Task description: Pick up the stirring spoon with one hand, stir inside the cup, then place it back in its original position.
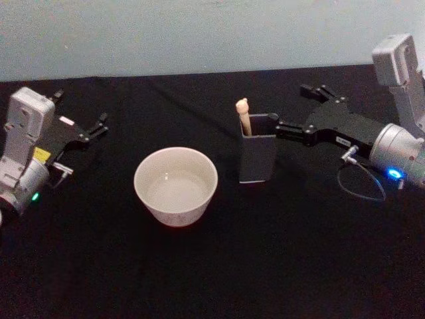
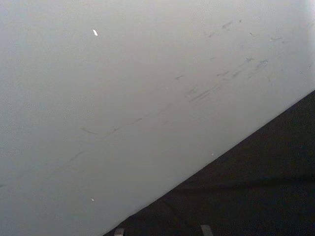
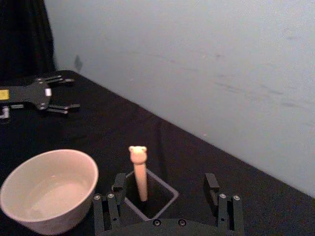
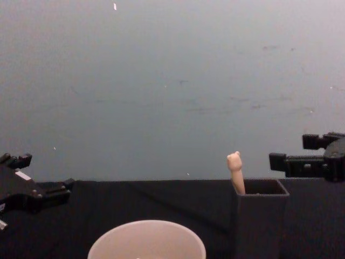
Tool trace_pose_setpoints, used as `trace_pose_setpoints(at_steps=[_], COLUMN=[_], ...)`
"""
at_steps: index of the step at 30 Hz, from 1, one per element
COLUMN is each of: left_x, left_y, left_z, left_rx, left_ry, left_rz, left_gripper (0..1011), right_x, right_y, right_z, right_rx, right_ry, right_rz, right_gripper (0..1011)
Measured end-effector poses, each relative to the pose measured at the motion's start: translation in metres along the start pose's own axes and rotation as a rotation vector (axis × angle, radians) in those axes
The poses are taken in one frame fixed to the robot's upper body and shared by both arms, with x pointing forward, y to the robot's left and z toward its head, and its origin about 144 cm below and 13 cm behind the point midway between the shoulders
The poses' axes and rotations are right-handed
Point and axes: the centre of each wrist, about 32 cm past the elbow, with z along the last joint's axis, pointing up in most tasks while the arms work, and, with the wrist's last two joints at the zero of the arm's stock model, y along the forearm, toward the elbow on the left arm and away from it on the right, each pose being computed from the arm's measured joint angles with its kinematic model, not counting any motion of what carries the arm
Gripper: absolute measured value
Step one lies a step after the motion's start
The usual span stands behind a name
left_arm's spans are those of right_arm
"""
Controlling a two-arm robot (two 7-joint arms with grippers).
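Note:
The stirring spoon stands upright in a dark square holder, its bear-head knob poking above the rim. The spoon's bowl is hidden inside. The pale cup sits to the holder's left. My right gripper hovers open just right of the holder, near its top, with nothing between its fingers. From the right wrist, the spoon lies ahead of the right gripper, between the fingers' lines, beside the cup. The chest view shows the spoon, cup and right gripper. My left gripper rests open at far left.
A black cloth covers the table, which ends at a pale wall behind. A thin cable loops under the right wrist. The left wrist view faces the wall and the table edge.

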Motion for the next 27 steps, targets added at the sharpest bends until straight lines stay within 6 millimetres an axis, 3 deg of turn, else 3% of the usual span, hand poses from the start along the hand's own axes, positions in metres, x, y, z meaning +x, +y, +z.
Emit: trace_pose_setpoints(at_steps=[15,27], left_x=[0.0,0.0], left_y=[0.0,0.0], left_z=[0.0,0.0], left_rx=[0.0,0.0], left_ry=[0.0,0.0], left_rz=[0.0,0.0], left_gripper=[1001,1001], right_x=[0.006,0.008], right_y=[0.023,0.045], right_z=[0.012,0.013], right_rx=[-0.098,-0.147], right_ry=[0.02,0.055], right_rz=[0.123,0.123], right_gripper=[1002,1002])
